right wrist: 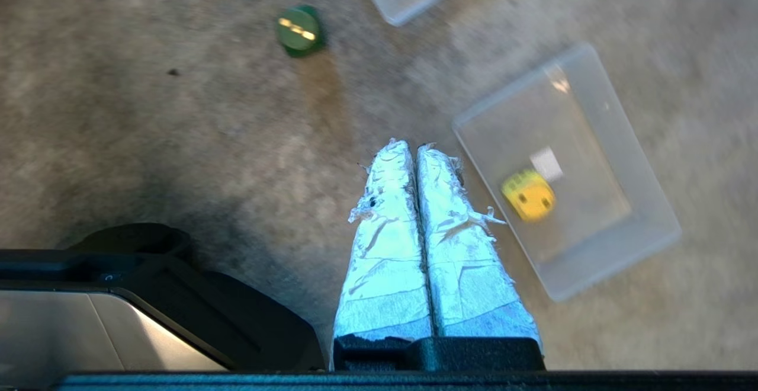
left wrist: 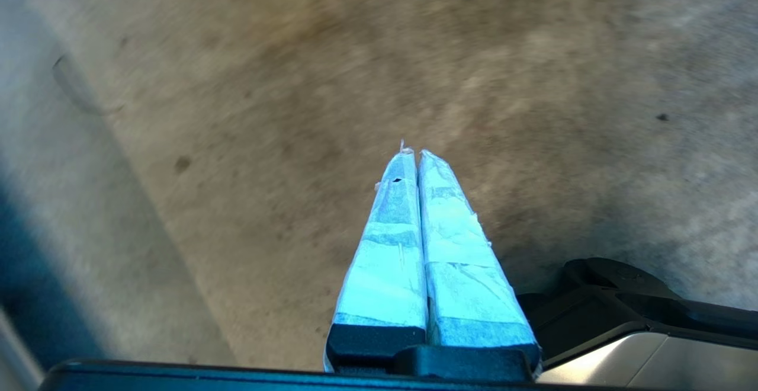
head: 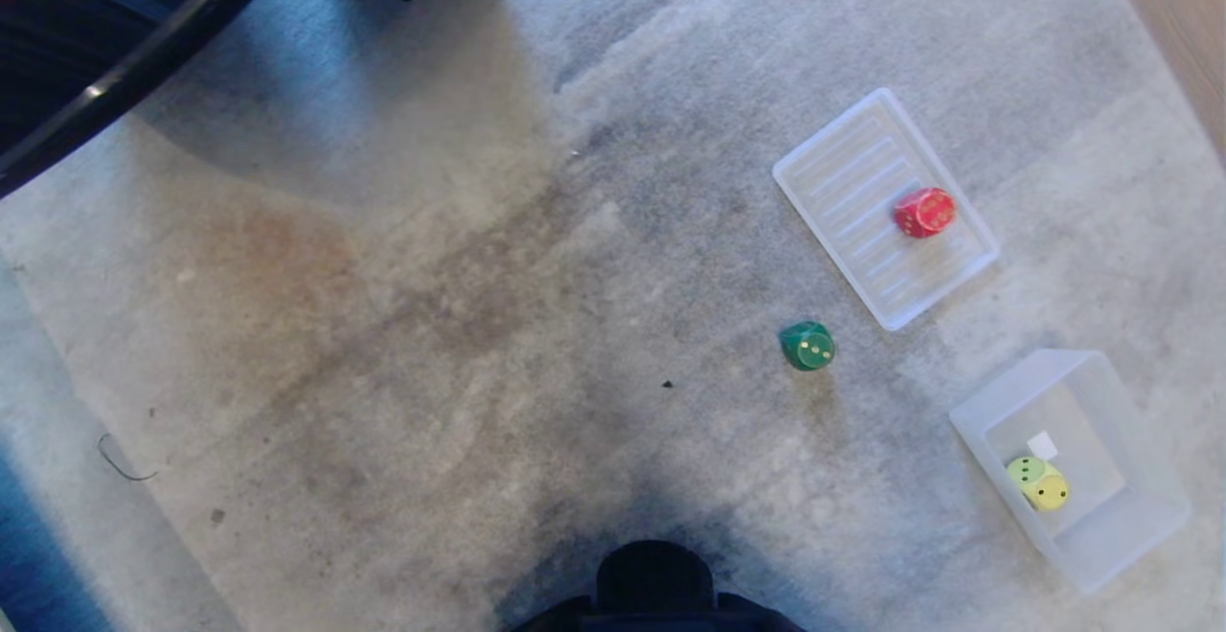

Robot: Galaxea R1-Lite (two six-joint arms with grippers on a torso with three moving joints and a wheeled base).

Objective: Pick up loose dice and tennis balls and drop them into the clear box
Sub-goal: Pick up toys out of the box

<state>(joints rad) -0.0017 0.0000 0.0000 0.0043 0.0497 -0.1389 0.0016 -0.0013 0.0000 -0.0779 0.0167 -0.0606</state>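
On the grey carpet a dark green die (head: pixel 807 345) (right wrist: pixel 299 29) lies loose. A red die (head: pixel 924 212) rests on the flat ribbed tray (head: pixel 843 168). The clear box (head: pixel 1140 536) (right wrist: pixel 639 201) stands at the right with a yellow die (head: pixel 1042 485) (right wrist: pixel 528 195) inside. Tennis balls are out of view. Neither arm shows in the head view. My right gripper (right wrist: pixel 414 145) hangs shut and empty above the carpet, just beside the box and short of the green die. My left gripper (left wrist: pixel 414 153) is shut and empty over bare carpet.
A black curved rim of a large dark object crosses the far left corner. A strip of wooden floor (head: pixel 1183 19) borders the carpet at the far right. The robot's dark base (head: pixel 656 584) sits at the near edge.
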